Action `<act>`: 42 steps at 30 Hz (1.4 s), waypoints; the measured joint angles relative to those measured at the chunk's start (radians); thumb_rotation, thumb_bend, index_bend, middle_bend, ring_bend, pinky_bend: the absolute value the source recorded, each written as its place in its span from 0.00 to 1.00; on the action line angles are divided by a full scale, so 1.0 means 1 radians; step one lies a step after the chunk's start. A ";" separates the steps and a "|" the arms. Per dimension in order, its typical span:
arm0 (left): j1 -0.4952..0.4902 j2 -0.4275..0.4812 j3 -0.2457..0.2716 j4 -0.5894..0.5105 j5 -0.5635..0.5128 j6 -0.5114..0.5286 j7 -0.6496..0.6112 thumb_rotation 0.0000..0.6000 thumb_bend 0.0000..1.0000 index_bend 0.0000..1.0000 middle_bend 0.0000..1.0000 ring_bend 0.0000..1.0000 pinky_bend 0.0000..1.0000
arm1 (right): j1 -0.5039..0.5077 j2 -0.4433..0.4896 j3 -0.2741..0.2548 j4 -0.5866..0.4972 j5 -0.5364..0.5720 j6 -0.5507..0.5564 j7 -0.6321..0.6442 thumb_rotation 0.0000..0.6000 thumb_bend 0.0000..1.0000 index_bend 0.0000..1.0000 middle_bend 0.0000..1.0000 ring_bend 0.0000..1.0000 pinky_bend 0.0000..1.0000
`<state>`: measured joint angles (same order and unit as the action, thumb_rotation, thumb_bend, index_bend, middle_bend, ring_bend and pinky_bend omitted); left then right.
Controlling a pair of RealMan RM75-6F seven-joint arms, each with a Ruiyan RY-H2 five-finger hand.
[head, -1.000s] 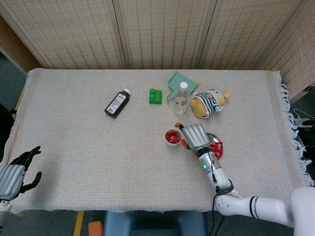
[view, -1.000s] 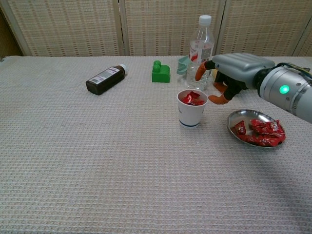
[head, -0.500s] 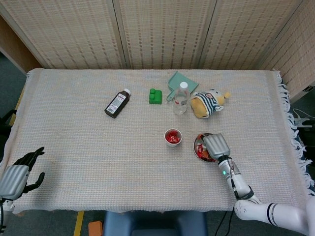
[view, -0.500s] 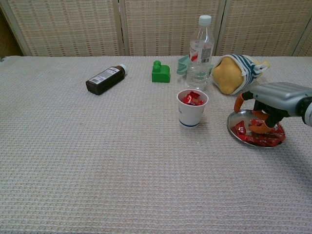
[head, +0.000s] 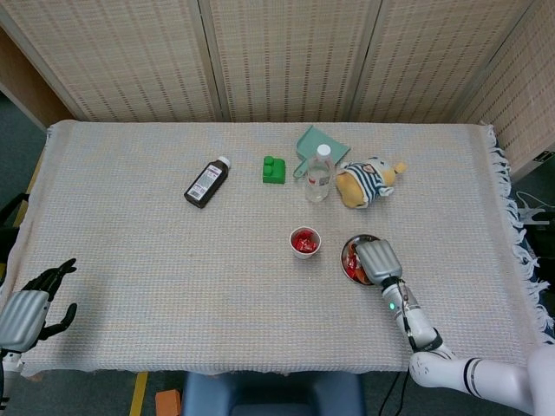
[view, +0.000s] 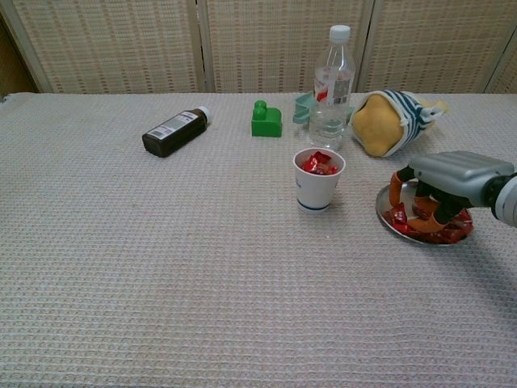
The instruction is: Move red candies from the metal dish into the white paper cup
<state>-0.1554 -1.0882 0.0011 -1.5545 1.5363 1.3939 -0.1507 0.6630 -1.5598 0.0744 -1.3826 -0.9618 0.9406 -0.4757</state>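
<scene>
Behind the white paper cup (view: 318, 179), a water bottle (view: 330, 87) stands; right hand (view: 443, 192) grasp unclear.

Test setup: cloth-covered table (head: 173, 260), woven screens (head: 286, 61) behind.

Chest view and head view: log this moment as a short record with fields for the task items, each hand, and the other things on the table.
paper cup: upright, red candies inside
metal dish: right of the cup, red candies in it
right hand: over the dish, fingers curled down among the candies; grasp not clear
left hand: at the near left table edge, open, holds nothing
others: brown bottle, green block, water bottle, plush toy
</scene>
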 measured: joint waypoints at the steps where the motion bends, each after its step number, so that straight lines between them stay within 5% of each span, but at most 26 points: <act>1: 0.000 0.000 0.000 0.001 0.000 0.000 -0.001 1.00 0.46 0.03 0.17 0.15 0.28 | 0.001 -0.004 0.001 0.005 0.002 -0.004 -0.001 1.00 0.25 0.43 0.88 0.83 1.00; 28: 0.002 0.001 -0.001 0.003 -0.001 0.005 -0.006 1.00 0.47 0.03 0.17 0.15 0.29 | -0.007 -0.051 0.024 0.052 0.001 0.013 -0.015 1.00 0.25 0.88 0.89 0.86 1.00; 42: 0.006 0.002 -0.001 0.002 0.003 0.013 -0.005 1.00 0.46 0.02 0.17 0.15 0.29 | -0.030 -0.018 0.042 -0.001 -0.039 0.059 0.013 1.00 0.25 0.93 0.91 0.87 1.00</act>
<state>-0.1498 -1.0862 0.0000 -1.5527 1.5396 1.4071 -0.1558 0.6333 -1.5779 0.1164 -1.3836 -1.0008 0.9997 -0.4625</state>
